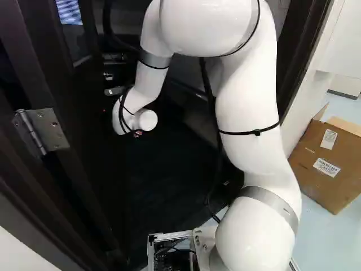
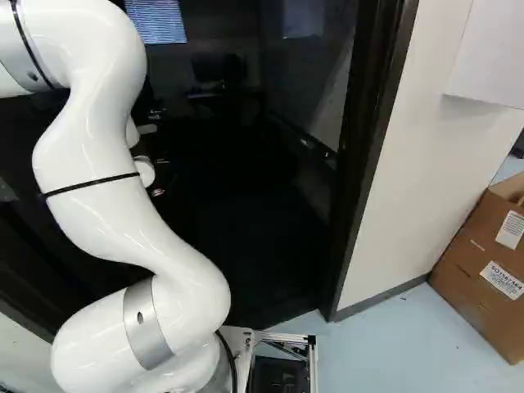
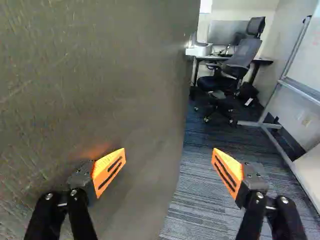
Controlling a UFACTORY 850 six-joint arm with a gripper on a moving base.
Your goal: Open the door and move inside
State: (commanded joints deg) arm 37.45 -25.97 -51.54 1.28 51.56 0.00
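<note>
Well, the door [image 3: 100, 75] stands part open, near one finger of the wide-open, empty gripper [image 3: 169, 155]; the other finger is past the door's edge. Pushing toward the door's flat side seems next.

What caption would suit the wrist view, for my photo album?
End effector open at the edge of the door, with an office chair on the carpet beyond.

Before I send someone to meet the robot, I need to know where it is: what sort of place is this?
Probably an office, beyond a dark brown door frame: a grey mesh-backed swivel chair stands at a black-edged desk, on striped blue-grey carpet.
</note>
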